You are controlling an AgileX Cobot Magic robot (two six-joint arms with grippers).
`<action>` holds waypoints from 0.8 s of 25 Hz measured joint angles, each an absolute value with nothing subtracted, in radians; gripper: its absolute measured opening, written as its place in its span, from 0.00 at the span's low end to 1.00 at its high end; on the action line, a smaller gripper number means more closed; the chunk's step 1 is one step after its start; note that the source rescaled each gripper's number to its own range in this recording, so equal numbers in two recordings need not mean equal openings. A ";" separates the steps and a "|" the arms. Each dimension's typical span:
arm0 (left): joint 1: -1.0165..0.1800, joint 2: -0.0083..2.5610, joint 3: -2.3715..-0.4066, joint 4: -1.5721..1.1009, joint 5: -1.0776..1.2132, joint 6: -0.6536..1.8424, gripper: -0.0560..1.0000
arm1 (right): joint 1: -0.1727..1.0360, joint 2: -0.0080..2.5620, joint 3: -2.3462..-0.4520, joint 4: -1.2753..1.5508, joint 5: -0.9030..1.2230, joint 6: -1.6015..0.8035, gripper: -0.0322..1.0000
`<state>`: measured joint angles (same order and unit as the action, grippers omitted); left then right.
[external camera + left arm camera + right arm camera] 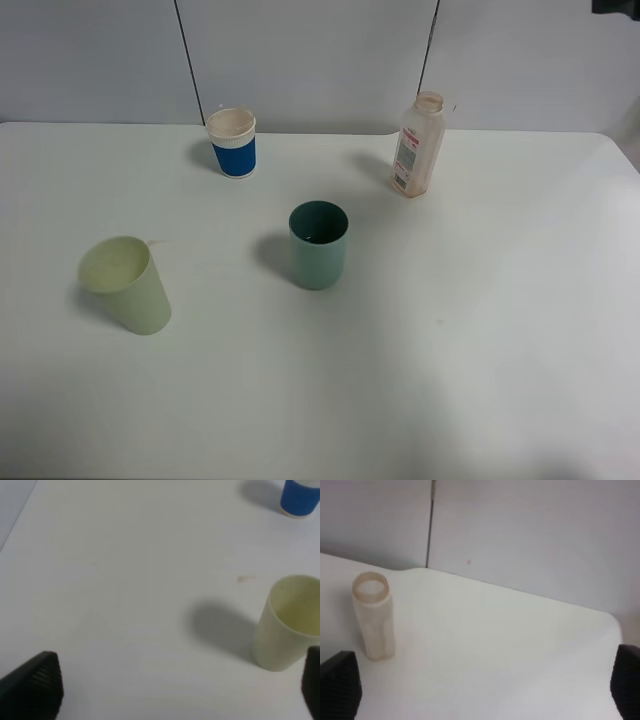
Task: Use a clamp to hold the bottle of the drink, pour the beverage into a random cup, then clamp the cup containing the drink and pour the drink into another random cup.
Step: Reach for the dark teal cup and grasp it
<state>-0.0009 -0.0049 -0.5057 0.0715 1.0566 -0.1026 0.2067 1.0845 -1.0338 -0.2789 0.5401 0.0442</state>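
The bottle stands upright and uncapped at the back right of the table; the right wrist view shows it as the bottle, pale and see-through. The teal-green cup stands in the middle, and its dark inside hides whether the beverage is in it. At the back left is the blue cup with a white rim, whose base also shows as the blue cup. Only a dark bit of my right gripper appears in the high view, at the top right corner. My left gripper is open over bare table. My right gripper is open, well short of the bottle.
A pale yellow-green cup stands at the front left, seen close by in the left wrist view as the yellow-green cup, beyond the left gripper's fingertip. The white table ends at a grey wall behind.
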 joint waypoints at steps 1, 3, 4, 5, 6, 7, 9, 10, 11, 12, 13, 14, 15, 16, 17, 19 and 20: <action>-0.001 -0.005 -0.506 0.072 1.057 -0.103 0.89 | 0.207 1.064 -1.034 -0.279 0.560 0.038 1.00; -0.001 -0.005 -0.506 0.072 1.057 -0.103 0.89 | 0.207 1.015 -1.034 -0.279 0.610 0.020 1.00; -0.001 -0.005 -0.506 0.072 1.057 -0.103 0.89 | 0.207 0.978 -1.034 -0.278 0.643 0.006 1.00; -0.001 -0.005 -0.506 0.072 1.057 -0.103 0.89 | 0.207 0.950 -1.034 -0.278 0.662 0.000 1.00; -0.001 -0.005 -0.506 0.072 1.057 -0.103 0.89 | 0.207 0.950 -1.034 -0.278 0.662 0.000 1.00; -0.001 -0.005 -0.506 0.072 1.057 -0.103 0.89 | 0.207 0.927 -1.034 -0.278 0.684 0.000 1.00; -0.001 -0.005 -0.506 0.072 1.057 -0.103 0.89 | 0.207 0.879 -1.026 -0.278 0.709 -0.005 1.00; -0.001 -0.005 -0.506 0.072 1.057 -0.103 0.89 | 0.207 0.848 -1.009 -0.278 0.710 -0.008 1.00; -0.001 -0.005 -0.506 0.072 1.057 -0.103 0.89 | 0.207 0.820 -0.976 -0.278 0.711 -0.012 1.00; -0.001 -0.005 -0.506 0.072 1.057 -0.103 0.89 | 0.207 0.779 -0.935 -0.271 0.715 -0.013 1.00; -0.001 -0.005 -0.506 0.072 1.057 -0.103 0.89 | 0.207 0.754 -0.897 -0.264 0.720 -0.019 1.00; -0.001 -0.005 -0.506 0.072 1.057 -0.103 0.89 | 0.207 0.729 -0.866 -0.255 0.726 -0.020 1.00; -0.001 -0.005 -0.506 0.072 1.057 -0.103 0.89 | 0.207 0.699 -0.831 -0.244 0.731 -0.021 1.00; -0.001 -0.005 -0.506 0.072 1.057 -0.103 0.89 | 0.207 0.674 -0.805 -0.232 0.733 -0.022 1.00; -0.001 -0.005 -0.506 0.072 1.057 -0.103 0.89 | 0.207 0.649 -0.782 -0.219 0.736 -0.022 1.00; -0.001 -0.005 -0.506 0.072 1.057 -0.103 0.89 | 0.207 0.573 -0.723 -0.185 0.753 -0.023 1.00; -0.001 -0.005 -0.506 0.072 1.057 -0.103 0.89 | 0.207 0.544 -0.706 -0.173 0.763 -0.023 1.00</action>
<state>-0.0009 -0.0049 -0.5057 0.0715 1.0566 -0.1026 0.2067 0.5436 -0.7058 -0.1733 0.7629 -0.0229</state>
